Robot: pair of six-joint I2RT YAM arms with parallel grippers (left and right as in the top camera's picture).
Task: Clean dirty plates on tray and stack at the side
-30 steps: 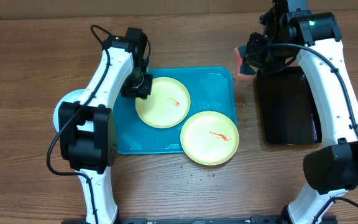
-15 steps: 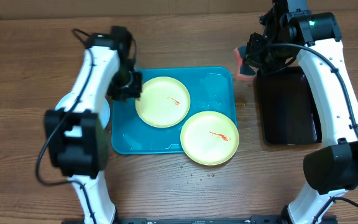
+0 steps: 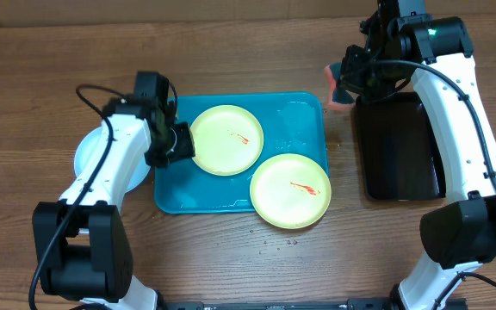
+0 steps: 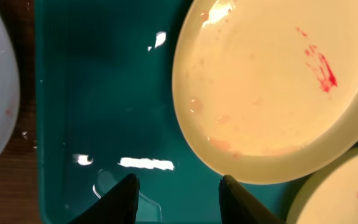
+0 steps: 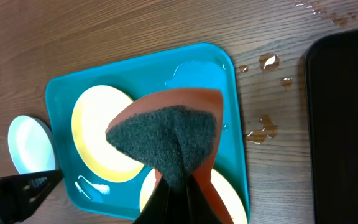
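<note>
Left hand (image 4: 178, 196) part open over tray (image 3: 179, 194), at left rim of yellow plate (image 3: 226, 140), likely to steady it. Right hand (image 3: 350, 76) pinches sponge (image 5: 166, 134) off tray's far right corner, ready to scrub. Blue plate (image 3: 86, 159) left of tray.

For the left arm (image 3: 114, 164): up from the lower left of the overhead frame, elbowed at upper left of centre, wrist angled down and rightward. At the left gripper (image 3: 180, 143): part open, black fingertips (image 4: 128, 190) poking in at the bottom edge of the wrist view, well clear of each other. For the right arm (image 3: 465, 120): up the right side from the lower right corner, folded leftward at the top. At the right gripper (image 3: 344, 84): pinched tight on a sponge (image 5: 166, 134), meeting at bottom centre of the wrist view.
</note>
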